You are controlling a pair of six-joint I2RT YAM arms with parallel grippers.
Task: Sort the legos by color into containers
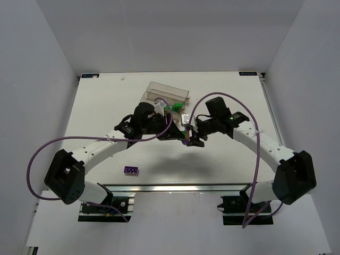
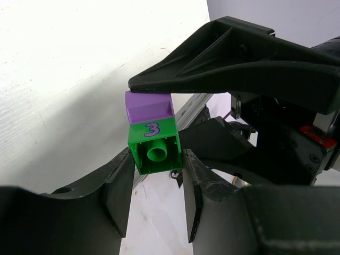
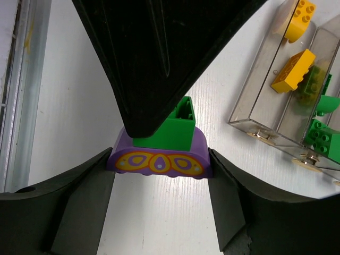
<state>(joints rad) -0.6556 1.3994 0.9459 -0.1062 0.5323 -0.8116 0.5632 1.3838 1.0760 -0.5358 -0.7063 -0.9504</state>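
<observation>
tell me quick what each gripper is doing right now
left gripper: closed on the green brick
right gripper: closed on the purple brick

On the table (image 1: 223, 159), the containers (image 1: 167, 95) sit behind the middle. Just in front of them the left gripper (image 2: 156, 183) and right gripper (image 3: 160, 172) face each other tip to tip with a joined pair of legos (image 2: 153, 135) between them, the left one's fingers flanking 1 lego and the right one's flanking the other. Inside the containers, 2 legos (image 3: 292, 66) lie in the compartment nearest the pair and more legos (image 3: 321, 141) in the compartment beside it, while 1 lone lego (image 1: 132, 170) lies on the table at the front left, in front of the left arm (image 1: 101, 149) and well apart from the containers.
</observation>
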